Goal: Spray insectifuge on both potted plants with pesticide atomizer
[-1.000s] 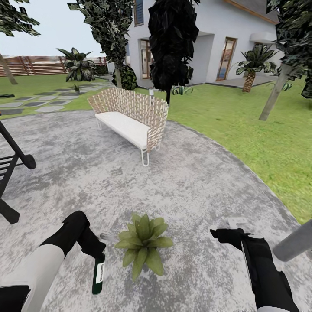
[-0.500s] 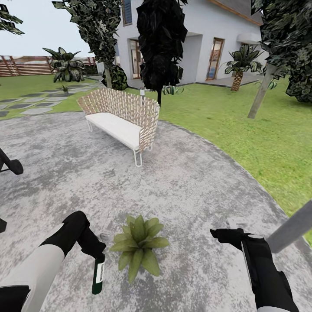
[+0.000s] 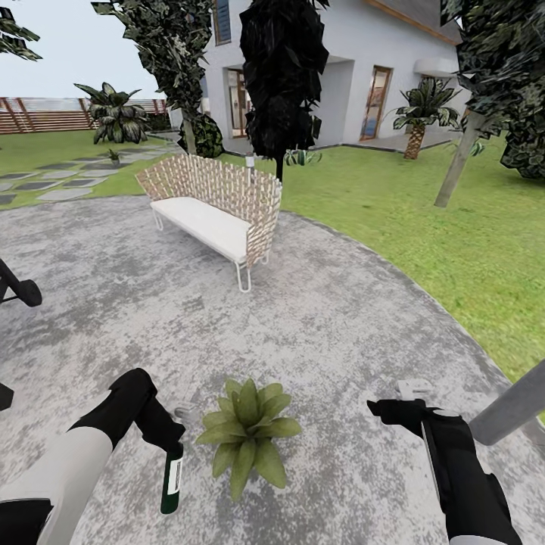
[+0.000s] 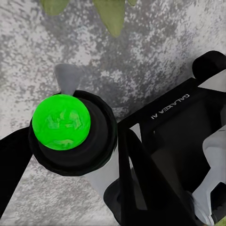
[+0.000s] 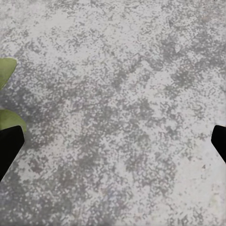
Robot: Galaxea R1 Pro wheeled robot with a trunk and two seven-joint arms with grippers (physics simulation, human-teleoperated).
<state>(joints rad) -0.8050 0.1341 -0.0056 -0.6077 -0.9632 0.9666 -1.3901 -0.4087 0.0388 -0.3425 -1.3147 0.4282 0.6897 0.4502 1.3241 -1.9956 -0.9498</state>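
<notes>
One potted plant (image 3: 246,439) is being faced at close range on the paved ground (image 3: 341,303), low between the two arms. Compared with one second ago, the whole picture is being shifted a little: the bench (image 3: 219,219) and the house behind it are now being shown further to the left. This is being read as a turn of the camera and not as a move of the things. In the last half second almost nothing is being changed, so the turn is probably being finished.

The sprayer (image 3: 172,477), a dark bottle with a pale label, is being held by the left claw (image 3: 168,443), hanging downward just beside the leaves. The claw is being kept closed around the bottle's upper part, in the same place of the picture as before. In the left wrist view, leaf tips are being seen beyond the sprayer's head. The right claw (image 5: 113,141) is being held wide open over bare pavement, with nothing in it.

No whitish specks are being seen on the leaves, so the spraying is being judged as not yet begun. The robot seems to be lined up on this plant, and the nozzle must probably be aimed at the leaves next.
</notes>
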